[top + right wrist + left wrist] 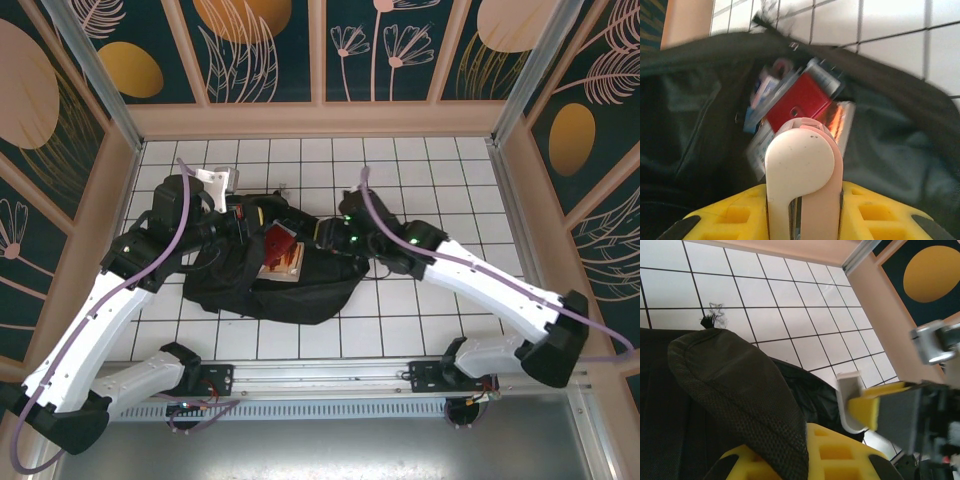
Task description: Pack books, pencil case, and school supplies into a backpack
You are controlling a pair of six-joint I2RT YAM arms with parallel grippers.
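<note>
Backpack (300, 292) lies slumped mid-table (450, 170) between the two arms, its mouth turned up and gaping. Inside the mouth sit the books (281, 256), red and orange covers leaning together. The blurred right wrist view shows a small blue-and-white card (760, 95) tucked beside them. The left gripper (792, 462) is clamped on the backpack's black mesh flap (735, 385) and holds it raised, apparently so the opening is held wide and the soft fabric cannot fold over the contents. The right gripper (802, 212) pinches a pale pink piece (800, 160) upright between its yellow fingers (875, 212), poised just above the books. This reads as the drop-in step for one of the loose supplies. The likely snag is the piece catching on the backpack's rim or sliding off the covers.
</note>
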